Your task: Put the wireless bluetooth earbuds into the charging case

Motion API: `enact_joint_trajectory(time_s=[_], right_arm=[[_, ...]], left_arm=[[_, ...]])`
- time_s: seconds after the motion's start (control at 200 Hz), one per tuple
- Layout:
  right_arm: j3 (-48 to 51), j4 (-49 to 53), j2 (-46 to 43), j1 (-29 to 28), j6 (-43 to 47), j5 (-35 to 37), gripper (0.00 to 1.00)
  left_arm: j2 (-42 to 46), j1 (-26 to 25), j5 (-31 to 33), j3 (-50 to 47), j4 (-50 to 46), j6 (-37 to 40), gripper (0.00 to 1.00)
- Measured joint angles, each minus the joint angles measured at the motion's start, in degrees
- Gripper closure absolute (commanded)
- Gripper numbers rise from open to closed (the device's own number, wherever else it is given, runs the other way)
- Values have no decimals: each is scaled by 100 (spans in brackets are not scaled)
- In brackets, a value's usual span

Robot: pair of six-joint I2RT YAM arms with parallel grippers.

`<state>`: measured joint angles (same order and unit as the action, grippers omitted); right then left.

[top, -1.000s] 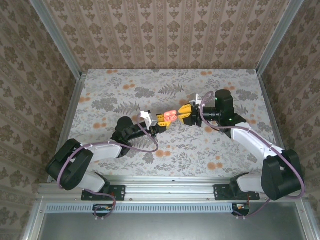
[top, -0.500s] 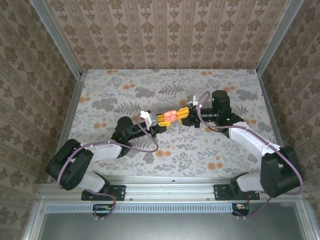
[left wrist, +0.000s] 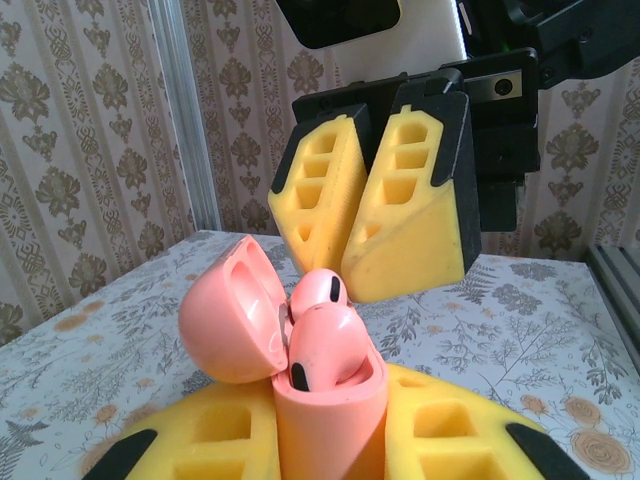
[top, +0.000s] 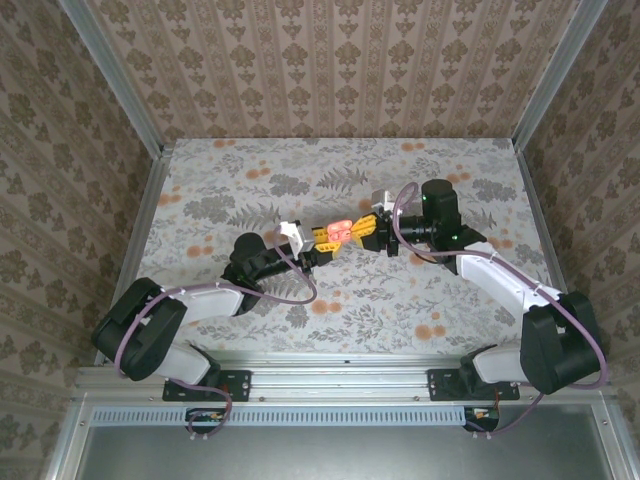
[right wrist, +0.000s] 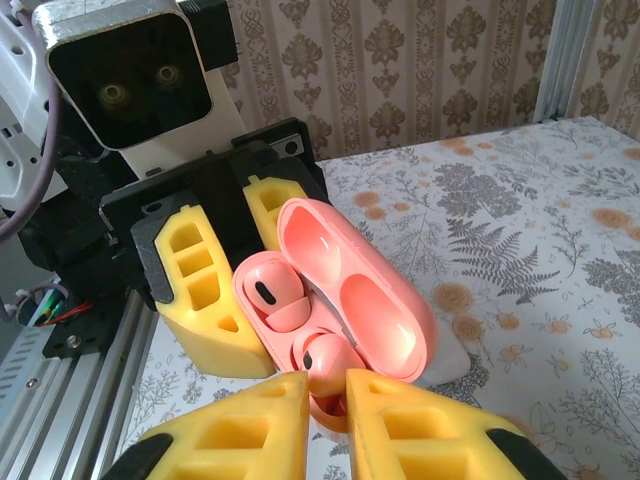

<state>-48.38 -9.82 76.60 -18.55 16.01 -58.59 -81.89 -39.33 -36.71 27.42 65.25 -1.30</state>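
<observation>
Coral-pink glossy plastic pebble-shaped charging case (left wrist: 330, 425) stands upright, long axis vertical, clamped by the left gripper (top: 322, 238), with its lid (left wrist: 230, 315) swung open. Two smooth coral-pink earbuds (left wrist: 322, 350) sit in its wells, rounded heads up. The right gripper (right wrist: 327, 385) has its ribbed yellow fingers almost pressed together just beside them; contact is possibly made.

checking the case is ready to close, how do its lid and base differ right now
The base holds both pink earbuds; the lid is hollow and empty. The base sits clamped in the jaws of the left gripper; the lid stands swung open, ungripped. Both are coral-pink.
</observation>
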Motion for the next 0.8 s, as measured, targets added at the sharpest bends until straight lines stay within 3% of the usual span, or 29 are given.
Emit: enact_joint_trajectory(time_s=[0.51, 0.8], right_arm=[[511, 103, -1200, 439, 44, 129, 73], [1147, -66, -1952, 732, -258, 398, 60]], left_arm=[[2, -2, -63, 76, -33, -83, 91], [118, -15, -323, 409, -339, -146, 90]])
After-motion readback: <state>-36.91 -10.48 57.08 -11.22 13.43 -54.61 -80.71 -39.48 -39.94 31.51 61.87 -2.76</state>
